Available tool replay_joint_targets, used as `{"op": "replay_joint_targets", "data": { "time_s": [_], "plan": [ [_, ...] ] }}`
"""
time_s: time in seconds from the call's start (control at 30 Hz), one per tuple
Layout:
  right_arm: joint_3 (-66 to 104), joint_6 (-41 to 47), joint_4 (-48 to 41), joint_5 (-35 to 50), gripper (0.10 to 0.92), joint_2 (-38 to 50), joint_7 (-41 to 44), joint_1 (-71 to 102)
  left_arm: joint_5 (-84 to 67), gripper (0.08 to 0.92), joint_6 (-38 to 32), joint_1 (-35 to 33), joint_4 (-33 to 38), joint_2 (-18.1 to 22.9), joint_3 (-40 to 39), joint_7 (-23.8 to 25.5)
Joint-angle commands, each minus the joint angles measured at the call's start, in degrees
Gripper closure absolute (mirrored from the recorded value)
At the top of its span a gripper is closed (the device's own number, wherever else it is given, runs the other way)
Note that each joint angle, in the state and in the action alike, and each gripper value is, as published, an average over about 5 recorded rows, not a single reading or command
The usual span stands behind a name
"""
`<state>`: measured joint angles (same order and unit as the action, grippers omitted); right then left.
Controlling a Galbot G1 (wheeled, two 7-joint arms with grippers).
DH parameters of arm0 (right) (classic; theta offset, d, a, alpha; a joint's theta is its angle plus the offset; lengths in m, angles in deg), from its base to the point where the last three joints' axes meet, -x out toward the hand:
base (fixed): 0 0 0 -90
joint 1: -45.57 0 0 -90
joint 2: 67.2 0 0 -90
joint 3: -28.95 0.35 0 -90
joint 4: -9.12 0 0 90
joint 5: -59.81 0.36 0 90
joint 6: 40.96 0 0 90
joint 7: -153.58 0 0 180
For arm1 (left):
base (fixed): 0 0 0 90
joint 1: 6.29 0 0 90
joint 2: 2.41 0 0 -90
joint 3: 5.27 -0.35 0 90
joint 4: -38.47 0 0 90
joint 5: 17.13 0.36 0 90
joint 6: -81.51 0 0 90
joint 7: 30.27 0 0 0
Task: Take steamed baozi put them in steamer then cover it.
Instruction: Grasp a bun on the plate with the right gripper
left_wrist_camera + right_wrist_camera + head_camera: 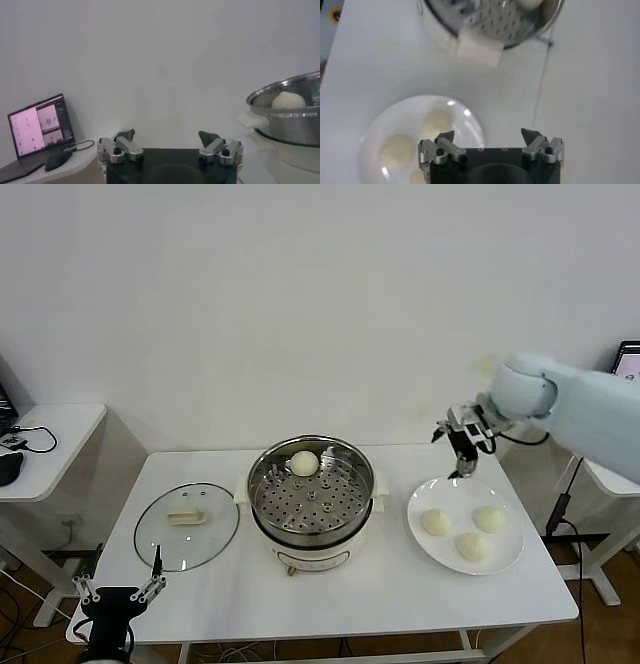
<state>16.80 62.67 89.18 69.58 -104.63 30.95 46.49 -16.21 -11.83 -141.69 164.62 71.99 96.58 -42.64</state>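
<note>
One pale cream-white round bun [303, 463] sits in the shiny round stainless-steel steamer [311, 494] — three more [472, 533] lie on the flat white plate [508, 558]. The right gripper [465, 463] hovers over the plate's far edge, jaws apart. The round clear glass lid [187, 525] lies on the white surface [400, 604] beside the steamer — near the left gripper [118, 584], jaws apart.

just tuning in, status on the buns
Right hand open above plate, empty. Left hand open, parked. One bun in steamer, three on plate.
</note>
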Motion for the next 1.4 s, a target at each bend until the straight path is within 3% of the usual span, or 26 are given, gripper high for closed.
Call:
{"op": "replay_joint_targets", "data": {
  "time_s": [0.03,0.37,1.03,1.4],
  "plan": [
    [10.23,1.33,-4.03,-5.8,0.203,0.58,0.61,15.94,0.0,0.177,0.12,0.04,-0.22,-0.07,0.15,0.06],
    [14.99,-0.04,-11.14,-10.73,0.203,-5.92,0.28,22.42,-0.02,0.177,0.21,0.08,-1.29,0.3,1.08,0.18],
    [20.9,-1.12,-17.96,-15.02,0.204,-9.49,-1.62,29.66,0.08,0.177,0.28,0.17,-1.79,0.8,1.17,0.19],
    [21.77,-0.82,-21.01,-15.71,0.267,-11.87,-2.16,29.52,0.0,0.177,0.19,0.16,-1.96,0.75,1.42,0.1]
  ]
}}
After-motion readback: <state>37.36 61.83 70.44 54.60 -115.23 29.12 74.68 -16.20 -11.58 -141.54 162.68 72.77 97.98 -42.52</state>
